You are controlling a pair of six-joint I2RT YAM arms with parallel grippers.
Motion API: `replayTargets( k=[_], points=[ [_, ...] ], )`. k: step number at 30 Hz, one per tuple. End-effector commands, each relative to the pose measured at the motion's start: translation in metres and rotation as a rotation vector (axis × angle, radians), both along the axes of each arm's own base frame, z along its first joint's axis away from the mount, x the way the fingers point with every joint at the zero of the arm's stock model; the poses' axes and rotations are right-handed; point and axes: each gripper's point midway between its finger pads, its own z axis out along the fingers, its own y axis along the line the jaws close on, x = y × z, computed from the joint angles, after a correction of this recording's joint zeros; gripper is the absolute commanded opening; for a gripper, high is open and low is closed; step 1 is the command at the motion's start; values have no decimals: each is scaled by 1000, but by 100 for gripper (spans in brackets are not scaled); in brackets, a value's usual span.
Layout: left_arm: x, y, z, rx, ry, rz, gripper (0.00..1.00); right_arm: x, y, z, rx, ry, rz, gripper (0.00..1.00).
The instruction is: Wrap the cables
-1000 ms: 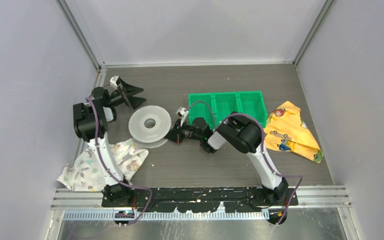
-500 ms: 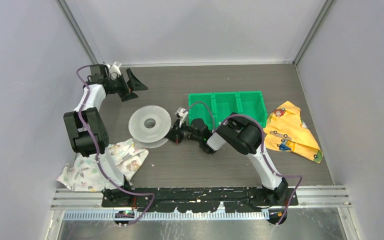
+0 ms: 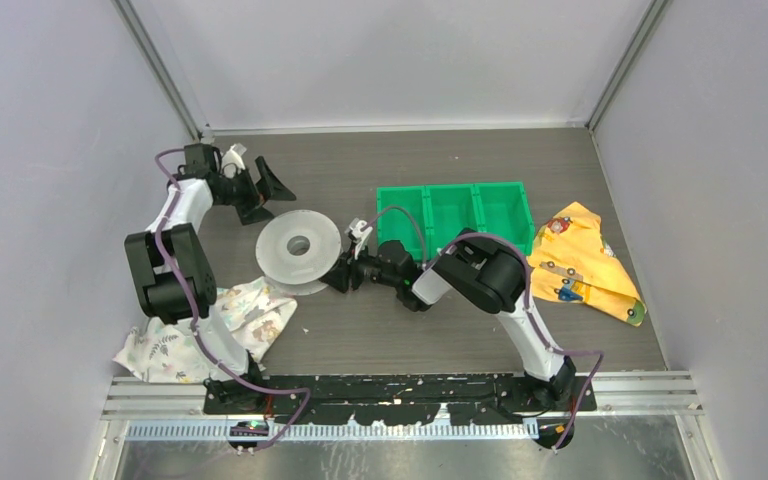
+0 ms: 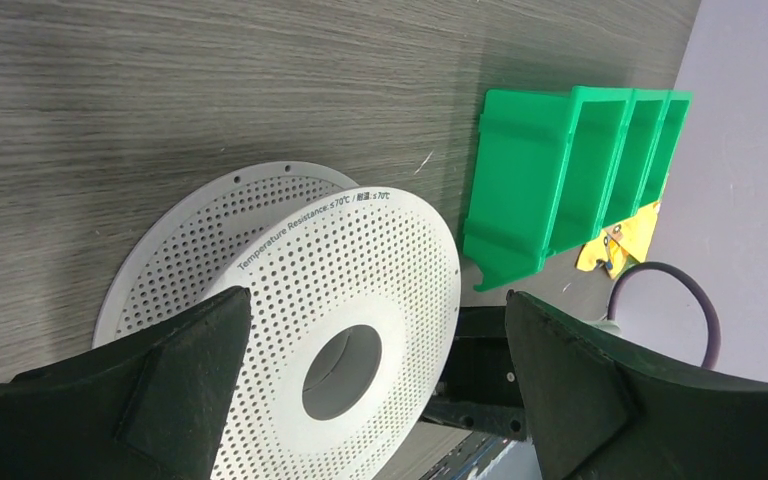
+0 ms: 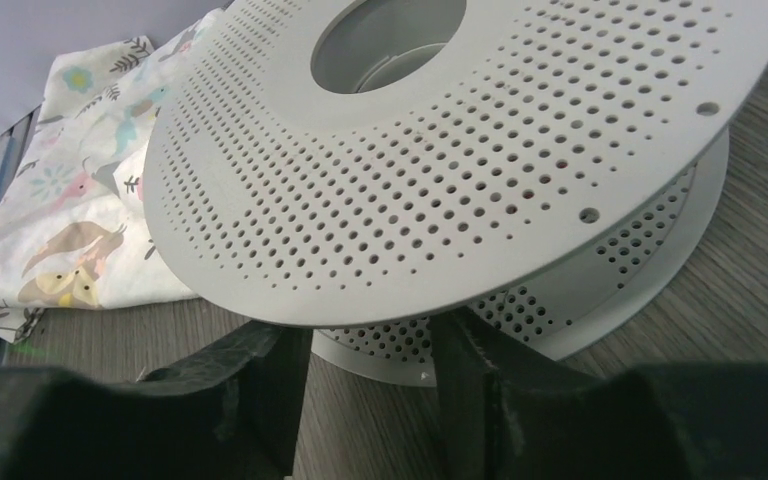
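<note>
Purple cables show along both arms in the top view. A white perforated spool (image 3: 298, 250) lies flat on the table, left of centre. My left gripper (image 3: 272, 198) hovers behind the spool, open wide; in the left wrist view its jaws frame the spool (image 4: 300, 300) from above, and the gripper (image 4: 375, 300) holds nothing. My right gripper (image 3: 338, 275) is low at the spool's right edge. In the right wrist view that gripper (image 5: 370, 335) is open, its fingertips tucked just under the spool's upper flange (image 5: 440, 150), with bare table between them.
A green three-compartment bin (image 3: 455, 210) stands right of the spool, also in the left wrist view (image 4: 560, 180). A yellow cloth (image 3: 585, 260) lies at the right. A floral cloth (image 3: 210, 325) lies front left, touching the spool's near side (image 5: 70, 230).
My right gripper has gone from shut to open at the spool's edge. My left arm swung out to the back left, then came back toward the spool.
</note>
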Motion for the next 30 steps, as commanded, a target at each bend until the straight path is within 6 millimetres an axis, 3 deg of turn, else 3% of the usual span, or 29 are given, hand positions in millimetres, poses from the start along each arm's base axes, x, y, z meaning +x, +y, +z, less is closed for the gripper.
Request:
replayTargets(
  k=[1,19,24,30],
  points=[
    [-3,-7,21,9,-65,-28,99,10,-2,39,35,-96,-49,56],
    [-6,-14,32,24,-90,-52,99,-1,-16,43,32,-101,-68,62],
    [-6,-16,44,37,-116,-53,100,-4,-24,54,43,-114,-85,62],
    [-3,-11,70,87,-172,-30,100,-6,-43,83,43,-134,-139,66]
  ],
)
